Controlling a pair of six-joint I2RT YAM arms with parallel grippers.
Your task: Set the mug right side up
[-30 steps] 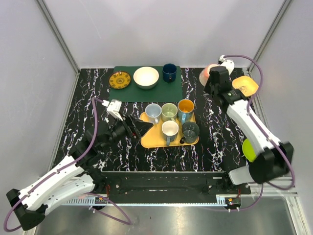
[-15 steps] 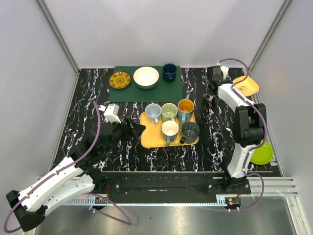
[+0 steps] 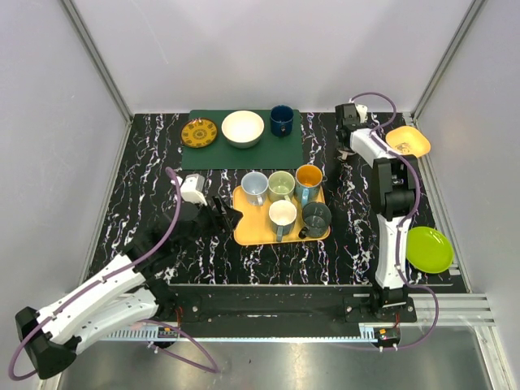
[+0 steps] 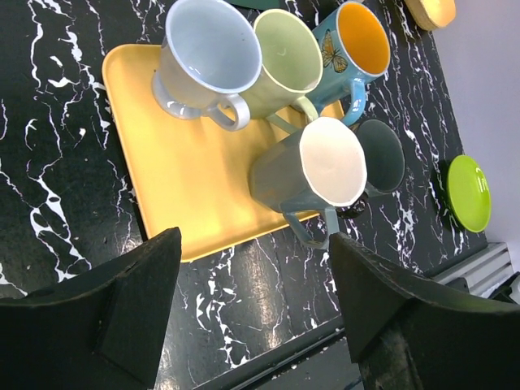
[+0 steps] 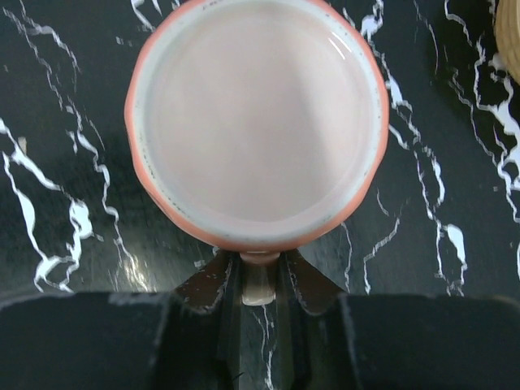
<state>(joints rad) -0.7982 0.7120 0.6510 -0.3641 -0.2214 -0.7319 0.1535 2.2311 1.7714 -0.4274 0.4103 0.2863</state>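
A salmon-pink mug (image 5: 260, 122) fills the right wrist view. Its pale inside faces the camera and it sits on the black marble table at the back right. My right gripper (image 5: 260, 280) is shut on the mug's handle (image 5: 260, 286), which sits between the two fingers. In the top view the right gripper (image 3: 349, 130) covers the mug, which is hidden there. My left gripper (image 3: 227, 215) is open and empty, hovering just left of the yellow tray (image 3: 248, 231). Its fingers (image 4: 122, 309) spread wide in the left wrist view.
The yellow tray (image 4: 162, 154) holds several upright mugs (image 3: 283, 213). A green mat (image 3: 288, 150) at the back holds a white bowl (image 3: 243, 127), a yellow plate (image 3: 199, 132) and a dark blue mug (image 3: 282, 119). An orange dish (image 3: 409, 142) sits at the back right and a green plate (image 3: 428, 249) at the right.
The right arm has come down and its wrist now covers the pink mug, which showed a second ago. The left gripper has drifted slightly left.
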